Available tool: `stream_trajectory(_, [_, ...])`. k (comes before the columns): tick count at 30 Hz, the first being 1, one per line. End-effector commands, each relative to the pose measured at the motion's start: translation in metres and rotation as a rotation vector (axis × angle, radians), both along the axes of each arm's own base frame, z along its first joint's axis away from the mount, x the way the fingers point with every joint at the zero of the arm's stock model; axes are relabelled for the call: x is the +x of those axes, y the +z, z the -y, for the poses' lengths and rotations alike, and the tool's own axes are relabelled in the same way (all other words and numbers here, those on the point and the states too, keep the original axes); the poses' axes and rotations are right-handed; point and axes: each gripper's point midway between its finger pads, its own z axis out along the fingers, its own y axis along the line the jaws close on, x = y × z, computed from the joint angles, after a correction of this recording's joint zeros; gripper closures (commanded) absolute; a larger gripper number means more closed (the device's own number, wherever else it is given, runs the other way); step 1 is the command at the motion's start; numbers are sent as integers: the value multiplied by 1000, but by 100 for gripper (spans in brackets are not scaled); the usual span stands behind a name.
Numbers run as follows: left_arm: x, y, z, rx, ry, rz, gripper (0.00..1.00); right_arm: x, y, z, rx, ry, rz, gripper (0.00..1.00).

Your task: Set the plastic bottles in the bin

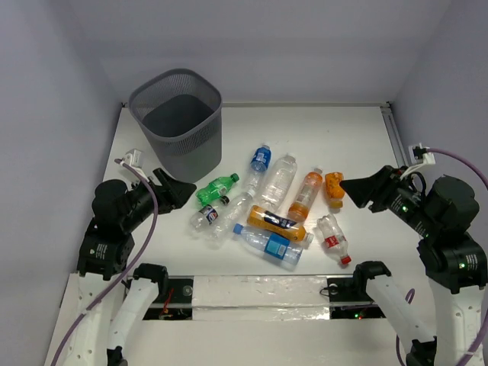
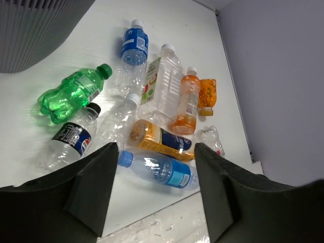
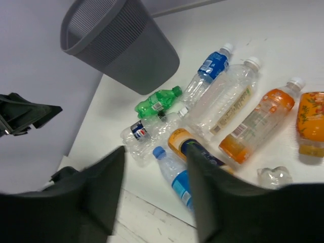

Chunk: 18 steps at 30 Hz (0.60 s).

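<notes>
Several plastic bottles lie in a loose pile mid-table: a green one [image 1: 217, 187], a clear one with a blue label and blue cap [image 1: 268, 245], an orange one [image 1: 305, 194], a short orange one [image 1: 334, 187], a large clear one [image 1: 279, 178]. The dark grey mesh bin [image 1: 177, 122] stands upright at the back left, empty as far as I see. My left gripper [image 1: 183, 191] is open and empty, just left of the green bottle. My right gripper [image 1: 352, 188] is open and empty, right of the short orange bottle. Both hover above the table.
A strip of clear tape [image 1: 259, 293] runs along the near table edge between the arm bases. White walls close in the table at left, back and right. A cable [image 1: 149, 221] hangs beside the left arm.
</notes>
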Motion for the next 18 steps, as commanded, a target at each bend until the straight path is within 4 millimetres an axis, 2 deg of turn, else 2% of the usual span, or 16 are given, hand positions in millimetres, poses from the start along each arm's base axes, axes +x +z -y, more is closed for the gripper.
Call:
stream_trajectory(1, [3,18,8,-18,-41,58,45,-1,7,4,-4,-26,28,51])
stream_trajectory(2, [2,21,9,-21,-50,65,51,-1,7,4,-4,-23,28,59])
stream_trajectory(3, [2,22,11,-25,-66,65,59,1,5,3,-4,-20,20,70])
stream_trajectory(4, [0,25,16,-36,-94,79,75,2,3,3,-4,-19,13,75])
stream_trajectory(6, [-2,29,21,-58,-122,88,93,3,-1,1,-3,-7,-1,87])
stream_trajectory(7, [0,29,22,-56,-124,81,100,4,-3,0,-5,-2,-6,98])
stream_trajectory(12, [3,30,27,-4,-153,77,100,9,-10,0,-19,-3,-29,100])
stream_trajectory(15, [7,25,42,20,-187,49,100,14,-21,1,-29,-11,-60,100])
stream_trajectory(18, [10,8,68,78,-200,1,100,21,-32,1,-34,-20,-93,100])
